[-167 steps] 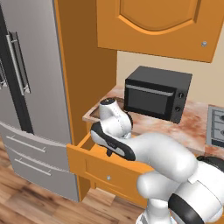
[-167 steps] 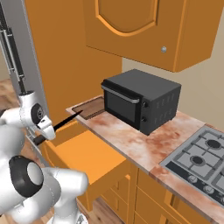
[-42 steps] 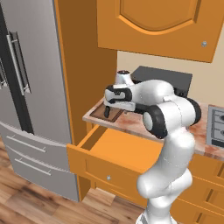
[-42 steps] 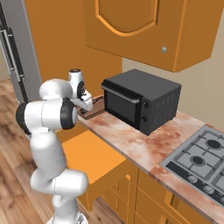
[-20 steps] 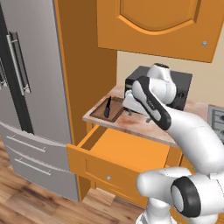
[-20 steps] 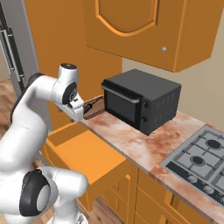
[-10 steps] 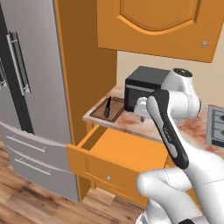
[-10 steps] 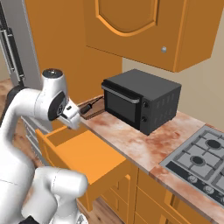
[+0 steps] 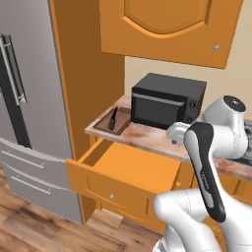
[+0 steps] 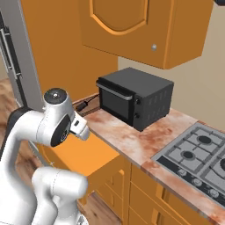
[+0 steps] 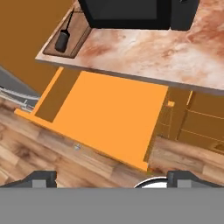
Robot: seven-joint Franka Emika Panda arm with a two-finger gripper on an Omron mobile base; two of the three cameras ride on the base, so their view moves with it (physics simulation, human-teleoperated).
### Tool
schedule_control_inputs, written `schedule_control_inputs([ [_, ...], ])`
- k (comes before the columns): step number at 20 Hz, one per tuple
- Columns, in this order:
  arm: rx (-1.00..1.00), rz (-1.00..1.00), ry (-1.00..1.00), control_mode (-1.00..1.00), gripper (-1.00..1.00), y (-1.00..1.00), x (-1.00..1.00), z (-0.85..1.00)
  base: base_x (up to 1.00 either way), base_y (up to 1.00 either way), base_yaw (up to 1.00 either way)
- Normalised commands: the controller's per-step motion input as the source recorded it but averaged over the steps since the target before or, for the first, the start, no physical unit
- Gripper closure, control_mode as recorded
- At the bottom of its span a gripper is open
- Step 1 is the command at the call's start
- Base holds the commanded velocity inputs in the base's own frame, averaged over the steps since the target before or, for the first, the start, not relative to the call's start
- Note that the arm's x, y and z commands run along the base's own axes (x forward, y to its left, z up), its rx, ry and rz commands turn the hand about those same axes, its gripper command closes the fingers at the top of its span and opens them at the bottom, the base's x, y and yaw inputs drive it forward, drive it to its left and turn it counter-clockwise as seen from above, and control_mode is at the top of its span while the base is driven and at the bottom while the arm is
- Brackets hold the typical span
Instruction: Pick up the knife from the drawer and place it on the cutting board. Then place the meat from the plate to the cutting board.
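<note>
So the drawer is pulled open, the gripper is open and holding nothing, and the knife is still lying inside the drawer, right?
Not quite: the knife isn't in the drawer; it lies on the cutting board on the counter beside the microwave, as the left base view shows. The rest holds: the drawer is pulled open, its inside bare in the hand view, and the gripper is open with nothing between its fingertips.
</note>
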Motion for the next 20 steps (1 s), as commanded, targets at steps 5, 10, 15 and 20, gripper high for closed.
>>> schedule_control_inputs([
  [5,0.0,0.0,0.0,1.0,-1.0,0.0,0.0,0.0,-0.91,-1.0,-0.17],
  [10,0.0,0.0,0.0,1.0,-1.0,0.0,0.0,0.0,-0.93,-1.0,-0.21],
  [15,0.0,0.0,0.0,1.0,-1.0,0.0,0.0,0.0,-0.36,-1.0,-0.29],
  [20,0.0,0.0,0.0,1.0,-1.0,0.0,0.0,0.0,-0.26,-0.99,-0.32],
])
